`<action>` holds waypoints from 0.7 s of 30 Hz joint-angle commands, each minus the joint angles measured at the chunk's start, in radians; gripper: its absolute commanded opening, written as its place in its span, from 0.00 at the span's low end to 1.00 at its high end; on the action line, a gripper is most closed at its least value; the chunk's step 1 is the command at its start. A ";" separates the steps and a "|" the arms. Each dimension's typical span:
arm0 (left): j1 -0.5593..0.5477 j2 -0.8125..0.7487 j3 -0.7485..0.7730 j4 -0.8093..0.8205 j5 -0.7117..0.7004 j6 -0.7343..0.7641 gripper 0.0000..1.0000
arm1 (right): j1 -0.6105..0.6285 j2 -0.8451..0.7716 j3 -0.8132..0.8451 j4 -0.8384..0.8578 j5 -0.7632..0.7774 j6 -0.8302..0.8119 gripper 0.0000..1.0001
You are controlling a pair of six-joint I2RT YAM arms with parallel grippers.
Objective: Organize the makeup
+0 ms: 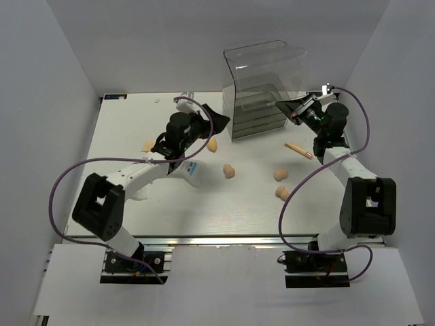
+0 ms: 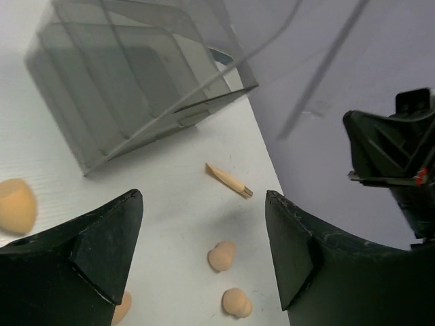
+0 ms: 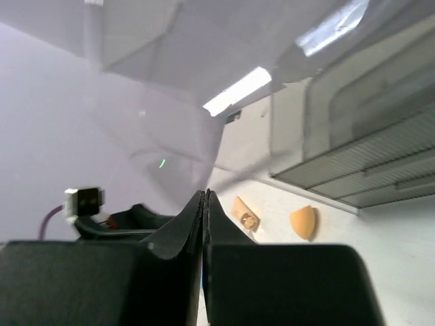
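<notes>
Several peach sponges lie on the white table: one (image 1: 213,145) near the left gripper, one (image 1: 230,170) mid-table, two (image 1: 281,174) (image 1: 282,193) towards the right. A thin peach stick (image 1: 298,149) lies in front of the clear drawer box (image 1: 262,88). The white-blue packet (image 1: 192,171) lies under the left arm. A small beige tube (image 1: 147,145) lies at the left. My left gripper (image 1: 212,121) hovers open and empty; its view shows the stick (image 2: 229,180) and two sponges (image 2: 221,255) beyond its fingers. My right gripper (image 1: 284,105) is shut on nothing beside the box's right corner.
The drawer box (image 2: 136,75) stands at the back, its drawer fronts facing the arms. In the right wrist view the right gripper (image 3: 205,193) points past the box towards the tube (image 3: 245,214) and a sponge (image 3: 304,222). Grey walls enclose the table.
</notes>
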 commanded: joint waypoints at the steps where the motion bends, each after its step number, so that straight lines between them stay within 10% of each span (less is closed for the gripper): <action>1: -0.026 0.030 0.078 0.092 0.066 0.046 0.82 | 0.004 -0.074 0.006 -0.024 -0.026 -0.032 0.00; 13: -0.034 0.086 0.150 0.186 0.100 0.000 0.83 | 0.004 -0.092 0.034 -0.136 -0.011 -0.087 0.02; 16: -0.034 0.053 0.101 0.169 0.085 0.012 0.84 | 0.004 -0.028 -0.021 -0.125 -0.030 -0.052 0.36; 21: -0.034 0.017 0.069 0.128 0.080 0.014 0.83 | 0.013 0.168 -0.029 0.025 -0.067 0.008 0.43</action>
